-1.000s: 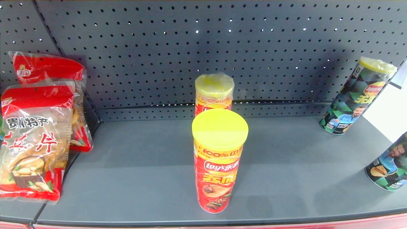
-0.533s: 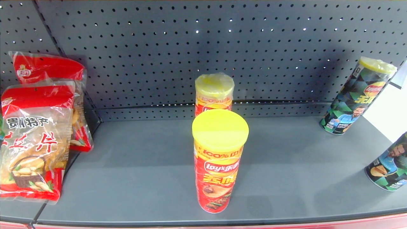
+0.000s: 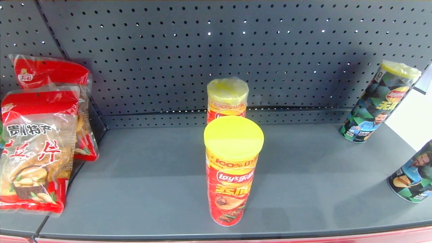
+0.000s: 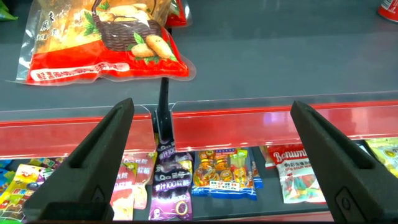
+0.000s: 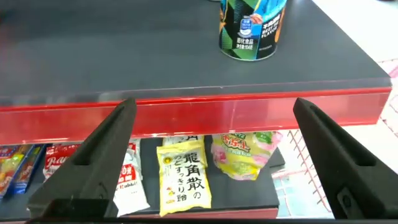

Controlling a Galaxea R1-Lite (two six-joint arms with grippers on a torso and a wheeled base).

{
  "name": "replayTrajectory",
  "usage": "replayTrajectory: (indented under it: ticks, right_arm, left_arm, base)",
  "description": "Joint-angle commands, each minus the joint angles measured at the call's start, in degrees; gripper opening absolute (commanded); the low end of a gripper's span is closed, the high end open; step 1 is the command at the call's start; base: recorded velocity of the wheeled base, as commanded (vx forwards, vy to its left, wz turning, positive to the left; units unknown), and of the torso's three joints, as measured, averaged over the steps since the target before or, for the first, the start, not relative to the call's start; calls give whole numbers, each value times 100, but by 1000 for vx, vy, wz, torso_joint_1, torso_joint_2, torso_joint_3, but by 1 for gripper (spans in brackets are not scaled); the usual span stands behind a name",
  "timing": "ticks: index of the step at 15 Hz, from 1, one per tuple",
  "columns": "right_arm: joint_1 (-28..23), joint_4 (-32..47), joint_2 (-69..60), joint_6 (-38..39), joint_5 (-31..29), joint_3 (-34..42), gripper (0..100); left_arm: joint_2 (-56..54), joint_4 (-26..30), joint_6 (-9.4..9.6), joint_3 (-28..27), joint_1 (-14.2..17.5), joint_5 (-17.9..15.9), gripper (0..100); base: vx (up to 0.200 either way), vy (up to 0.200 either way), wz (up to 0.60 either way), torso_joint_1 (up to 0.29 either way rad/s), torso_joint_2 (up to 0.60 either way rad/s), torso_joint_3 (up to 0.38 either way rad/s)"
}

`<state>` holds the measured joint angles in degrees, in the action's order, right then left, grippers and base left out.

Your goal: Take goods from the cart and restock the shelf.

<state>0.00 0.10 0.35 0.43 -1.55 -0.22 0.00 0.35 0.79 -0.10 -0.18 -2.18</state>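
Gaping wide and empty, the left gripper (image 4: 211, 106) faces the red front edge of the shelf (image 4: 261, 68), with a red snack bag (image 4: 106, 43) lying beyond its fingers. The right gripper (image 5: 214, 102), equally wide and empty, has a dark chip can (image 5: 252, 28) standing beyond its gap. A red chip can (image 3: 233, 168) stands upright farther in.

Two red chip cans (image 3: 231, 182) (image 3: 226, 101), two dark green chip cans (image 3: 376, 108) (image 3: 411, 175), two red snack bags (image 3: 33, 152) (image 3: 50, 72)
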Motion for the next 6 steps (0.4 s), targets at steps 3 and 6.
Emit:
replayTrajectory:
  ticks: [3, 6]
  right_arm:
    - [0, 25, -18, -34, 41, 4, 100]
    - [0, 25, -18, -8, 41, 4, 100]
  left_arm:
    - [9, 0, 0, 1, 1, -2, 100]
    - [9, 0, 0, 1, 1, -2, 100]
  base:
    - [0, 0, 0, 0, 0, 0]
    - [0, 0, 0, 0, 0, 0]
